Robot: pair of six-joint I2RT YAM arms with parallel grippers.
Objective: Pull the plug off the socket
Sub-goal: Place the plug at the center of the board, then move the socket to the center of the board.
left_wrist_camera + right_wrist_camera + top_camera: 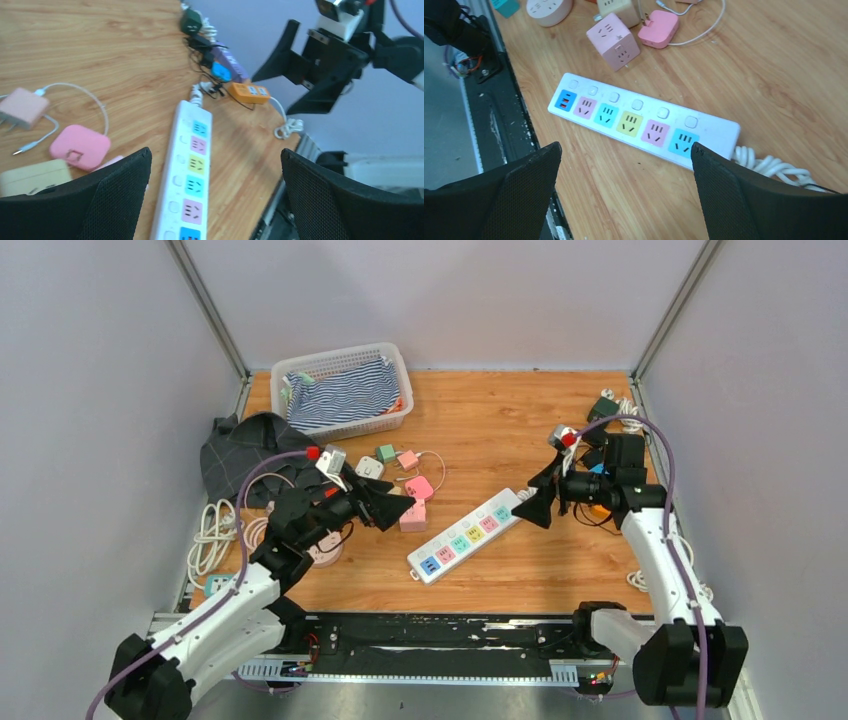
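Your left gripper (398, 508) and right gripper (537, 498) hang spread wide, clamping nothing. The white power strip with coloured sockets (465, 536) lies on the wooden table (500, 430) between them, with a pink cube adapter (413, 518) lying apart near your left gripper.

The strip (466, 536), white with six coloured sockets, lies flat and slantwise on the table between the two pairs of fingers. Its corded end is by the right fingers (537, 508) and every socket face is uncovered. The pink cube plug (413, 517) lies loose just beside the left fingers (385, 508), near the strip's blue end but apart from it.
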